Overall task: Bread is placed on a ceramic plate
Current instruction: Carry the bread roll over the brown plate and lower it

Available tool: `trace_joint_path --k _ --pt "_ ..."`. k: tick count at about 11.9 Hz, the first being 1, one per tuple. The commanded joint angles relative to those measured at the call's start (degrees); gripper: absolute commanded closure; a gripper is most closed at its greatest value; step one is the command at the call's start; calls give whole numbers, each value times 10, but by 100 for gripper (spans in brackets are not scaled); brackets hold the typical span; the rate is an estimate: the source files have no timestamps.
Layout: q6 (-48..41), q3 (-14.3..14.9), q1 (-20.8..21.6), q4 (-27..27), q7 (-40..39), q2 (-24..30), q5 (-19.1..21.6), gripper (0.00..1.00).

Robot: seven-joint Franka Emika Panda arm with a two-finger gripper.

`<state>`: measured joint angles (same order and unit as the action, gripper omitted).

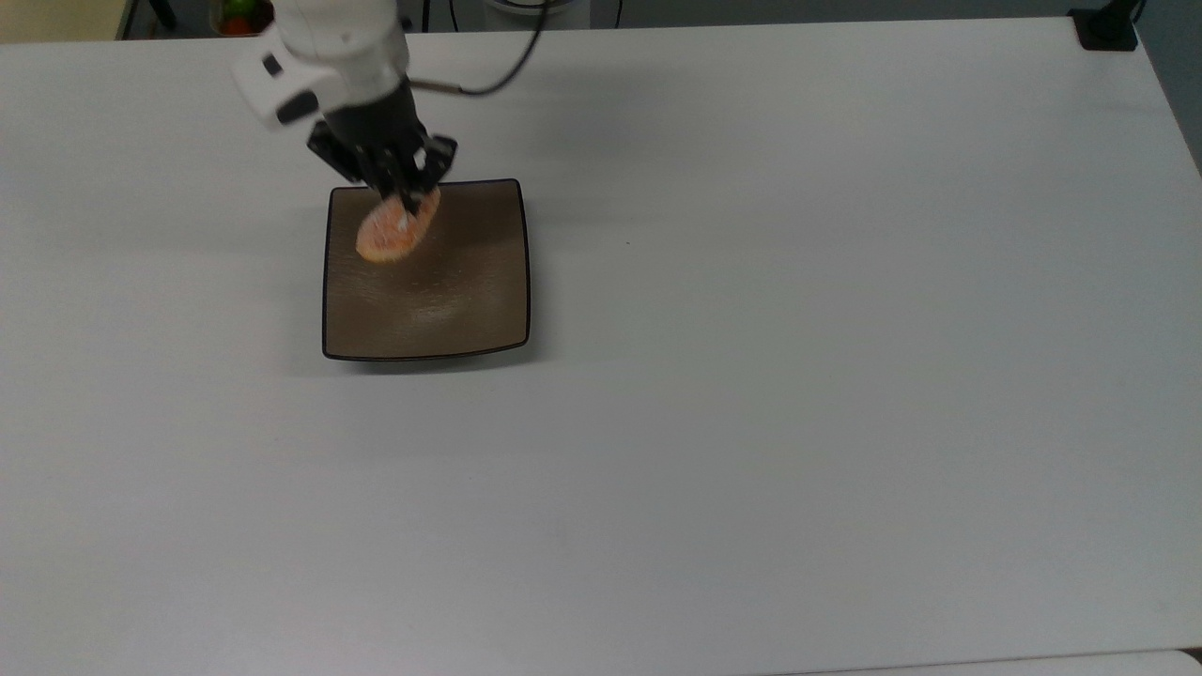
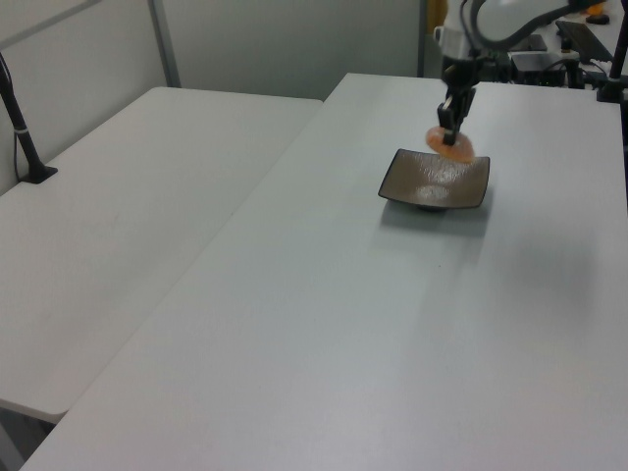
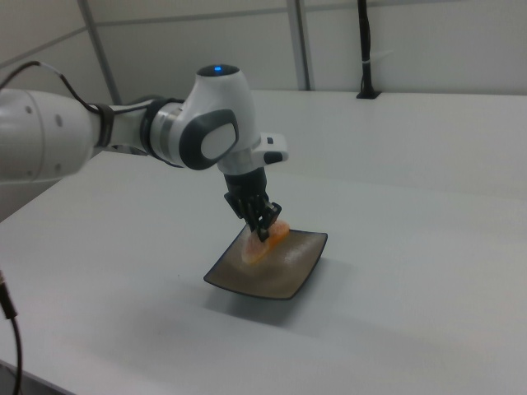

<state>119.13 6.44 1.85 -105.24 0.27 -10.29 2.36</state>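
The orange-tan bread (image 1: 395, 230) hangs in my gripper (image 1: 407, 211), which is shut on about its middle. It is held just above the far left part of the square brown ceramic plate (image 1: 441, 300) in the top view. The left view has the bread (image 2: 450, 145) over the plate's (image 2: 432, 186) far edge, under the gripper (image 2: 450, 132). From the right view, the bread (image 3: 268, 240) tilts down over the plate (image 3: 284, 276), held by the gripper (image 3: 265, 230).
The plate sits on a wide white table (image 1: 751, 376). A second white table (image 2: 128, 196) adjoins it on the left view's left. A black post base (image 1: 1108, 28) stands at the top view's far right corner. Coloured items (image 1: 239, 14) lie beyond the far edge.
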Motion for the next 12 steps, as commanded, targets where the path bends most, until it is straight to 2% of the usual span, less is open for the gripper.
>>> trace_joint_path --k 1,2,3,4,5,12 --pt "24 -12 11 25 31 -50 -15 84" --pt "23 -14 11 24 38 -55 -21 76" --pt "23 -14 12 22 43 -57 -22 46" --pt "23 -14 13 23 43 -59 -23 5" --pt "23 -14 13 23 43 -59 -31 0" --pt "18 -20 11 26 44 -53 -33 0"
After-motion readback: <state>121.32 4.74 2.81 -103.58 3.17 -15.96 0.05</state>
